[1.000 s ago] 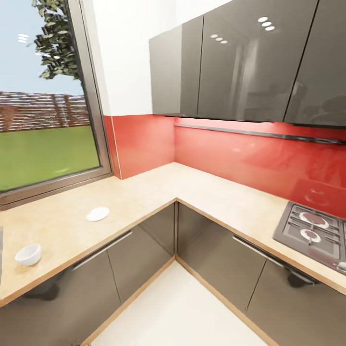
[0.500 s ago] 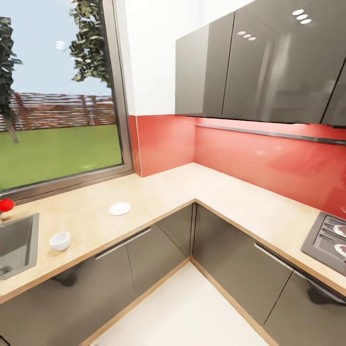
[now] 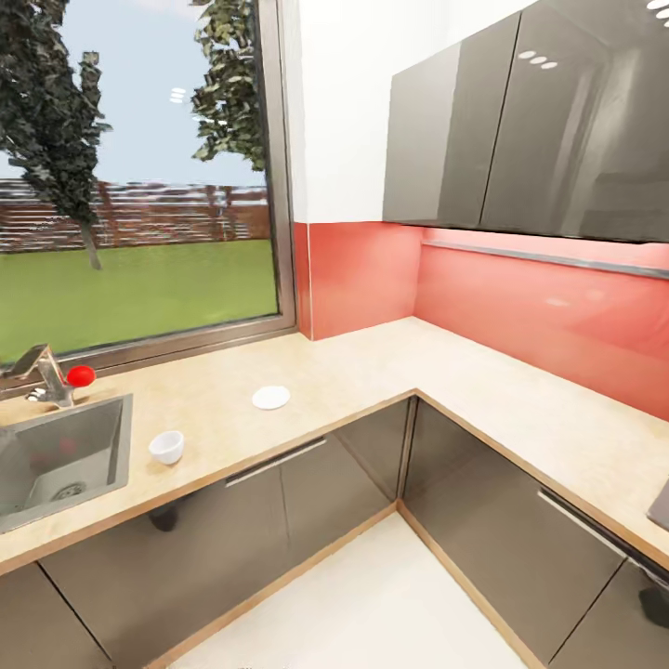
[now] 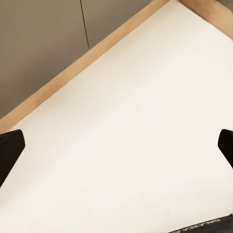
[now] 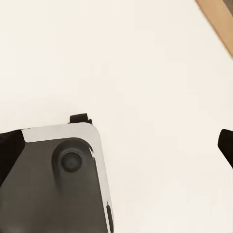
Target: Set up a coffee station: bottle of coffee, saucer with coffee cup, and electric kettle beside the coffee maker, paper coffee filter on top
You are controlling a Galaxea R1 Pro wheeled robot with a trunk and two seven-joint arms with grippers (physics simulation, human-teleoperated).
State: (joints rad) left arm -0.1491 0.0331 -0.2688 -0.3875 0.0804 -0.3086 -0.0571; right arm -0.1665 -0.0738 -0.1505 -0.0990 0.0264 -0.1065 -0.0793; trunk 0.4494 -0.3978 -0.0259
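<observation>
Head view shows us the coffee cup (image 3: 167, 447) and saucer (image 3: 270, 398) apart on the countertop (image 3: 372, 372), far from our left gripper (image 4: 116, 145) and right gripper (image 5: 116, 145), both spread wide, empty, hanging over bare floor (image 4: 136, 145). We risk clipping the counter edge when approaching; floor space ahead looks ample.

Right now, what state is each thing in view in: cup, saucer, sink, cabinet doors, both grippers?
Coffee cup: upright on the countertop, beside the sink, not on the saucer.
Saucer: flat on the countertop, bare, apart from the cup.
Sink: nothing in the basin.
Upper cabinets: doors shut.
Left gripper: open, holding nothing.
Right gripper: open, holding nothing.
</observation>
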